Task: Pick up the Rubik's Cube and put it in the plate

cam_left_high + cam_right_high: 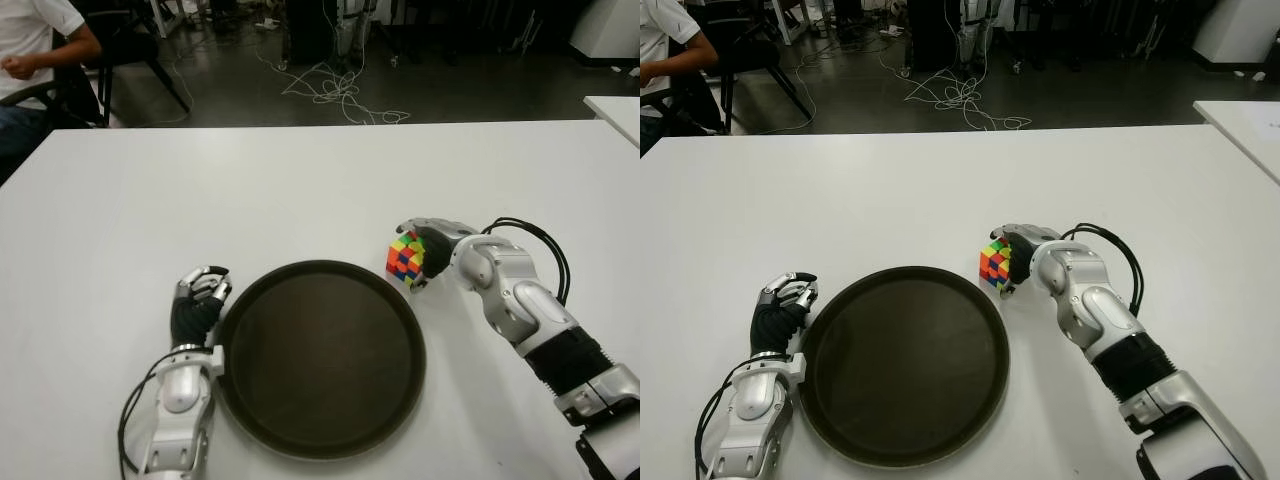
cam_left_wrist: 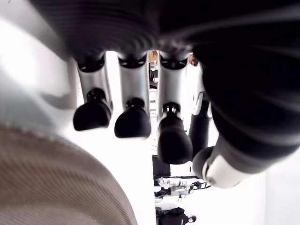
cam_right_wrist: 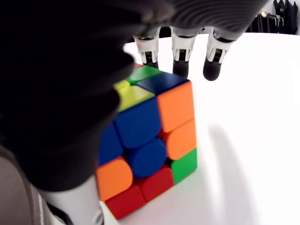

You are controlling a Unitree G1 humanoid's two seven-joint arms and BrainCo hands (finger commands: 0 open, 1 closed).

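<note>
Right wrist view showed the right hand (image 3: 140, 93) closed around the multicoloured Rubik's Cube (image 3: 147, 140) on the white desk (image 1: 300, 190) just beside the round dark plate (image 1: 320, 440), lift and placing undone, left hand (image 1: 200, 300) curled empty beside the plate's left rim.

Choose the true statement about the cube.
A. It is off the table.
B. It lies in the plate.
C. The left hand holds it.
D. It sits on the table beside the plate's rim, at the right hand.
D: the cube sits on the table just outside the plate rim, with the right hand around it.
</note>
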